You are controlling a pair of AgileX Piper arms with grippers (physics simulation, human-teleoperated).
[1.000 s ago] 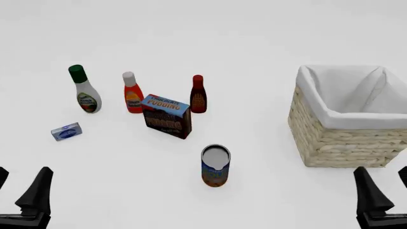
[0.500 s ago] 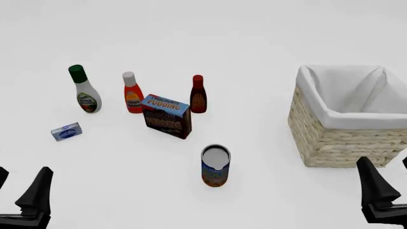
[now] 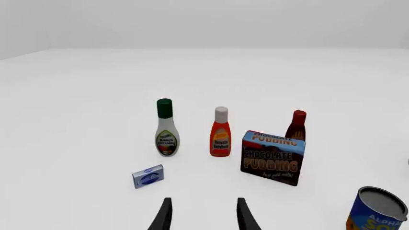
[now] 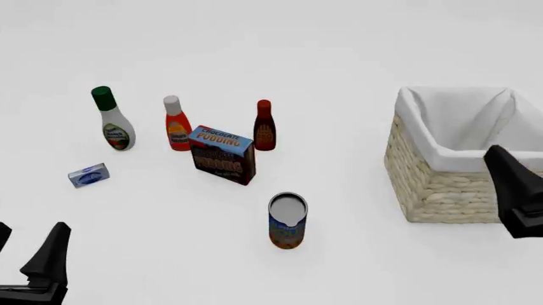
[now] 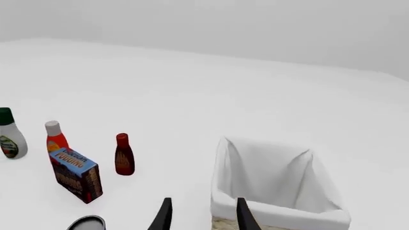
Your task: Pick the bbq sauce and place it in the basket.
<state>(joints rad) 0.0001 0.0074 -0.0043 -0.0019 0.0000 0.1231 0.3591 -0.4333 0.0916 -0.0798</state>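
The bbq sauce (image 4: 264,126) is a slim dark red bottle with a red cap, standing upright behind the pudding box; it also shows in both wrist views (image 3: 296,127) (image 5: 124,155). At the right stands the wicker basket (image 4: 441,184) with white lining (image 5: 275,207), nothing visible inside. My right gripper (image 4: 533,190) is open and hangs in front of the basket's near right side, far from the bottle. My left gripper (image 4: 25,254) is open at the near left corner, nothing between its fingers (image 3: 163,216).
A white bottle with a green cap (image 4: 113,121) and an orange-red bottle with a white cap (image 4: 177,125) stand left of the sauce. A chocolate pudding box (image 4: 223,154) sits just in front of it. A can (image 4: 288,220) stands mid-table, a small blue packet (image 4: 88,175) at left.
My right gripper has risen and moved forward, from the near right corner to level with the basket's front wall. The left gripper and all objects have stayed still.
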